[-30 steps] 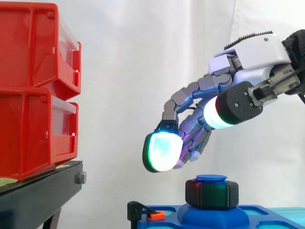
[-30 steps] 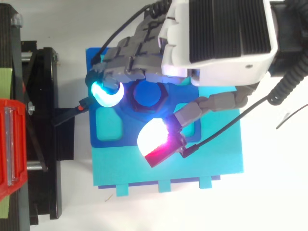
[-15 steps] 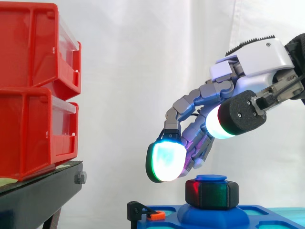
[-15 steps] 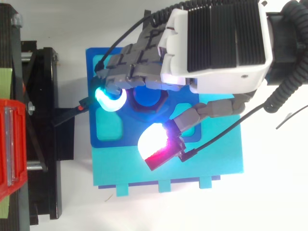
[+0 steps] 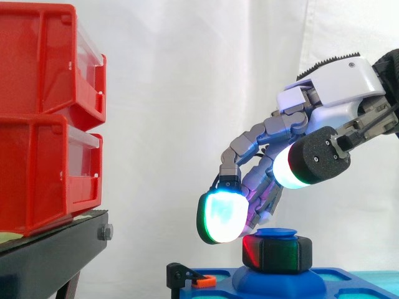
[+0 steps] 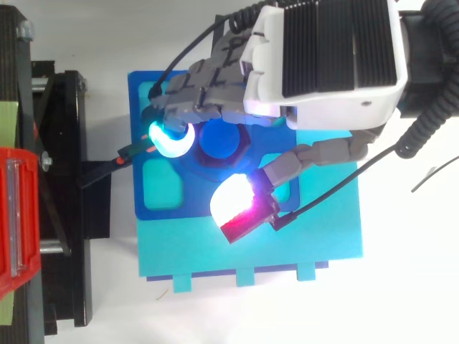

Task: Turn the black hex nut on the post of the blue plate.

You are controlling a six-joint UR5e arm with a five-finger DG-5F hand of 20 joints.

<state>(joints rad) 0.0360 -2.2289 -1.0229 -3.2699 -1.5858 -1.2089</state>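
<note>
The black hex nut (image 5: 277, 252) sits on the blue post (image 6: 219, 139) of the blue plate (image 5: 324, 283), low in the side view. My hand (image 5: 336, 93) reaches in from the right and hangs just above the nut with its fingers bent downward and spread. The glowing fingertips (image 5: 219, 216) hover beside the nut's left edge, with a small gap showing; the thumb (image 6: 244, 206) stands off to the near side. Nothing is held. From above, the hand (image 6: 330, 57) hides part of the plate (image 6: 161, 183).
Two stacked red bins (image 5: 47, 118) rest on a black stand (image 5: 53, 258) at the left. A small black clamp with an orange tab (image 5: 190, 278) sits at the plate's left edge. The plate lies on a cyan base (image 6: 315, 244).
The hand has come down toward the nut over the last second, and its fingertips now hang close beside the nut's top left edge. The nut has not moved.
</note>
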